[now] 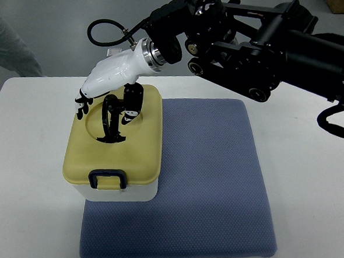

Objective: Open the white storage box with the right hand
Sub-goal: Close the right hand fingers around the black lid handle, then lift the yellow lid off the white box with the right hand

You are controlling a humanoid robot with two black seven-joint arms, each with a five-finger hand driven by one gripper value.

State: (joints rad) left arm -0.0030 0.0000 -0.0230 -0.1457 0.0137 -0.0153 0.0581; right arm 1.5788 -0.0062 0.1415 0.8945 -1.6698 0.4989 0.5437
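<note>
Reaching arm: the right arm comes in from the upper right, black, crossing above the far edge of the mat.
Right hand: the right hand has a white shell and black fingers; they are half open at the black carry handle on top of the lid, and do not hold it yet.
Box: the white storage box stands on the left part of the blue mat, its left side over the bare table.
Lid: the pale yellow lid lies flat and closed on the box.
Latch: a black latch sits at the near edge of the lid, lying down.
Inside of box: hidden by the lid, cannot tell.
Around: a grey trouser leg of a person shows at the left edge, well apart from the box.
In the way: only the hand itself covers part of the handle.
</note>
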